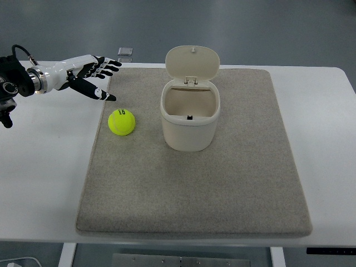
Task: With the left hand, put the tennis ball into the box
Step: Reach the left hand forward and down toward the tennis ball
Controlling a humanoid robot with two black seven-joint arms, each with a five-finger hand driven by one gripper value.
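- Looking steeply down in the top view, a white table [44,183] carries a grey felt mat [222,189] that covers most of its middle; bare white margins run along the mat's left and right sides.
- Left hand [92,75], white with black fingers [108,65], reaches in from the left edge over the table's far left corner; its fingers are spread open and hold nothing, with the thumb tip just over the mat's left edge.
- Tennis ball [122,122], yellow-green, lies on the mat near its left edge, below and to the right of the hand, apart from it.
- Box [189,119], a cream bin with its hinged lid [192,64] tipped up and back, stands on the mat to the right of the ball, with a clear strip of mat between them; its mouth is open upward.
- Near half of the mat, toward the camera, is bare, as is its whole right side.
- Small grey square object [125,52] sits at the table's far edge, beyond the hand.
- Right arm does not show.
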